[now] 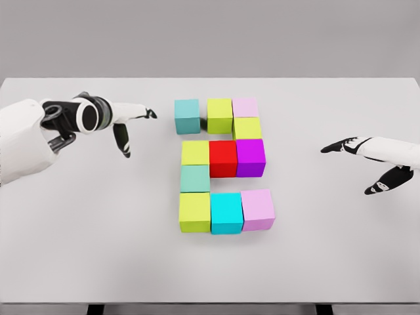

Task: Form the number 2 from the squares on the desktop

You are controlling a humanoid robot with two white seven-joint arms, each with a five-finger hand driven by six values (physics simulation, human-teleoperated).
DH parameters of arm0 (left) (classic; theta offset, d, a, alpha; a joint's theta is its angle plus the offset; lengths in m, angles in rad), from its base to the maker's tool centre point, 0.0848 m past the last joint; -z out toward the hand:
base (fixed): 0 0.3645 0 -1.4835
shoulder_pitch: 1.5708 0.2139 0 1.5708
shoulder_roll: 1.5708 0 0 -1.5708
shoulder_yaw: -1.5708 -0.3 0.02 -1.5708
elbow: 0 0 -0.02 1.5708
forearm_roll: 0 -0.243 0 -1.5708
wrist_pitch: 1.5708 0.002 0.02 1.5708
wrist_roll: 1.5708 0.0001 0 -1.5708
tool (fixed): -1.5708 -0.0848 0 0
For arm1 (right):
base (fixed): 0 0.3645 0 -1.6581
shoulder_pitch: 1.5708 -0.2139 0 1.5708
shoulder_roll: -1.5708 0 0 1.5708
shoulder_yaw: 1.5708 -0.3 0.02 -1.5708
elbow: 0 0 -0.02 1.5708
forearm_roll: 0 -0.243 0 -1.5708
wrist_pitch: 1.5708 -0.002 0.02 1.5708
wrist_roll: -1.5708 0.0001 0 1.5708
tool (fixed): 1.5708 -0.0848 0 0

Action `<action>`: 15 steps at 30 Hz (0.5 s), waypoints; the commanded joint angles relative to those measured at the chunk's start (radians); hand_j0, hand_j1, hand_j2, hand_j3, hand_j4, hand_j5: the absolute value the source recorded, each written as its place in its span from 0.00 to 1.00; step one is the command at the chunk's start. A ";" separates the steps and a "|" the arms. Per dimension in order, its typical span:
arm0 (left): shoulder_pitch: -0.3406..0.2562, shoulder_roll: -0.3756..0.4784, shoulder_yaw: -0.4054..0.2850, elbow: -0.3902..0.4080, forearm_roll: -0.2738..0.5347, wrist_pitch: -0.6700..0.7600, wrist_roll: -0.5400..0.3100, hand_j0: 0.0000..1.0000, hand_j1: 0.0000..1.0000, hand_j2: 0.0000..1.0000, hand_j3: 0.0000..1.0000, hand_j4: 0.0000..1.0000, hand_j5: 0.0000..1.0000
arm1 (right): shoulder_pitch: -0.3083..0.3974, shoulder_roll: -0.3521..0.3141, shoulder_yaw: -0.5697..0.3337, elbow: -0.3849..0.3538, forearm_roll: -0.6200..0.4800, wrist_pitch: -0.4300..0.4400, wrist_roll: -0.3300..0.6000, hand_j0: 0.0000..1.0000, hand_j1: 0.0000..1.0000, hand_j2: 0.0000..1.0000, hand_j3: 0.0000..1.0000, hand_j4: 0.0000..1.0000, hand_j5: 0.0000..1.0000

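The fingers of the left hand are spread loosely and hold nothing, one pointing toward the cubes and another hanging down; the fingers of the right hand are also relaxed and empty, and they point inward from the other side. Between the two hands lie the squares, eleven coloured cubes already grouped in the form of a 2; the nearest one to the left fingers is the teal cube, which stands slightly apart from the yellow-green cube beside it, so I judge this small gap is what remains to close. Closest to the right fingers is the purple cube, touching the red cube.

The cubes look rigid, light and smooth-sided, so I think they slide easily on the worktop; a push on a flat side face, low and in the middle, should move one without turning it; for lifting, two opposite faces are the place to hold, but neighbours block most faces. The teal cube has its side toward the left fingers free.

Around the group there is much open room on each side of the fingers; the worktop edges are well apart from the cubes, so falling off seems unlikely; the greater risk is to disturb cubes that touch.
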 commanded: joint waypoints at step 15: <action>-0.008 -0.075 -0.014 0.041 -0.068 -0.002 0.000 1.00 1.00 1.00 1.00 1.00 1.00 | 0.000 -0.002 0.000 0.000 -0.006 0.003 0.000 1.00 1.00 1.00 1.00 1.00 1.00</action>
